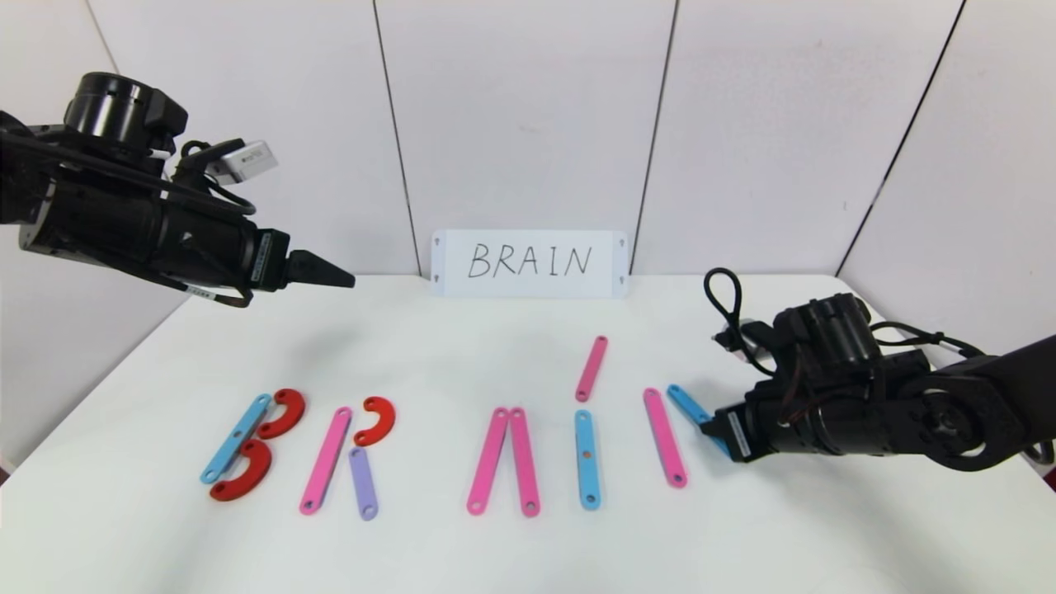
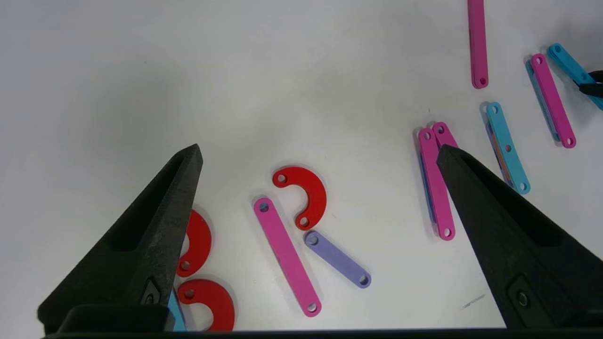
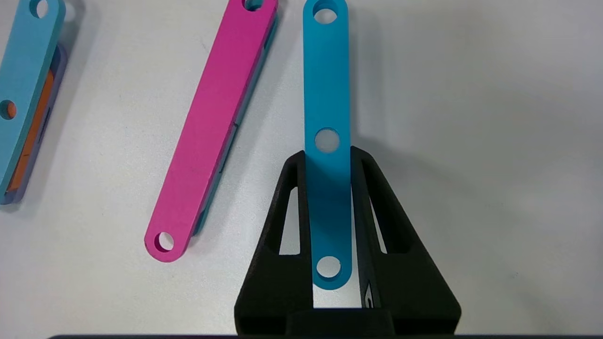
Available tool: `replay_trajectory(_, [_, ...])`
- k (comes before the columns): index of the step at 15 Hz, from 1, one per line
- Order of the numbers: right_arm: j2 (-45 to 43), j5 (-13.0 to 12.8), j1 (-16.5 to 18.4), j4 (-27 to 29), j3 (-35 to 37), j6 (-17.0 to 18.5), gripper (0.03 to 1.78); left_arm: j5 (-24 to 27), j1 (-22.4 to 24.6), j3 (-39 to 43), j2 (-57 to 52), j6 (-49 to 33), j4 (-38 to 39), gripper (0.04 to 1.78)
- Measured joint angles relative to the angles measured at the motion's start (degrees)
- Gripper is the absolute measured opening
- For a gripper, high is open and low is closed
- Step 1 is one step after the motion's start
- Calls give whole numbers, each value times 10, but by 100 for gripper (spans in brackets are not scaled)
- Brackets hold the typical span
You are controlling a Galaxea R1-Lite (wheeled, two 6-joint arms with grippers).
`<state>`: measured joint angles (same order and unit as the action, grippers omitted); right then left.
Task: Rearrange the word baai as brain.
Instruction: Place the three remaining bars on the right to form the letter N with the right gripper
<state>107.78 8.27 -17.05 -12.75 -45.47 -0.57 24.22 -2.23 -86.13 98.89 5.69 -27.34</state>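
Left gripper (image 1: 334, 276): raised over the table's far left part, well above the letters; its own wrist view shows the two fingers (image 2: 155, 226) spread wide with nothing between them.
B (image 1: 247, 445): leftmost letter, a light-blue strip (image 1: 236, 438) with two red curves (image 1: 280, 412) on its right side, the lower curve touching the strip.
R (image 1: 351, 458): a pink strip (image 1: 326, 459), a red curve (image 1: 375, 421) by its top and a short purple strip (image 1: 363, 483) as the leg.
A (image 1: 505, 462): two pink strips touching at the top and spreading toward the front edge; no crossbar shows.
I (image 1: 586, 459): one light-blue strip, upright, with a lone pink strip (image 1: 591, 368) lying farther back, just behind its top.
N, unfinished (image 1: 672, 433): a pink strip (image 1: 665, 437) and a blue strip (image 1: 691, 410) leaning away from its top.
Right gripper (image 1: 716, 429): low at the table's right side, fingers closed on the blue strip's (image 3: 326, 141) edges near its lower half.
Right wrist view only: the held strip has three holes, and further coloured pieces lie stacked under the neighbouring pink strip (image 3: 212, 127) and the light-blue one (image 3: 26, 94).
Left wrist view only: the wide gap between its fingers, with B, R and A below.
White card (image 1: 529, 262): stands at the back wall, lettered BRAIN.
Room: bare table (image 1: 462, 355) lies between the letters and the card, and a strip of it along the front edge; the gap between R and A is wider than the others.
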Motion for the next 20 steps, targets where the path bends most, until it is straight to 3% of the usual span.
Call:
replay_trajectory(3, [0, 5, 0, -15, 8, -2, 31, 0, 0, 0, 0, 0, 0, 174])
replay_trajectory(5, [0, 7, 1, -19, 11, -3, 41, 0, 0, 0, 0, 0, 0, 174])
replay_trajectory(7, [1, 9, 1, -20, 11, -3, 63, 0, 0, 0, 0, 0, 0, 174])
replay_trajectory(11, [1, 7, 3, -20, 10, -3, 130, 0, 0, 0, 1, 0, 0, 174])
replay_trajectory(14, [-9, 7, 9, -19, 11, -4, 163, 0, -2, 1, 1, 0, 0, 174])
replay_trajectory(17, [-20, 6, 7, -16, -3, 10, 174, -1, -6, 2, 1, 0, 0, 174])
replay_trajectory(20, [-15, 2, -14, -10, -38, 66, 174, -1, -8, 3, 1, 1, 0, 174])
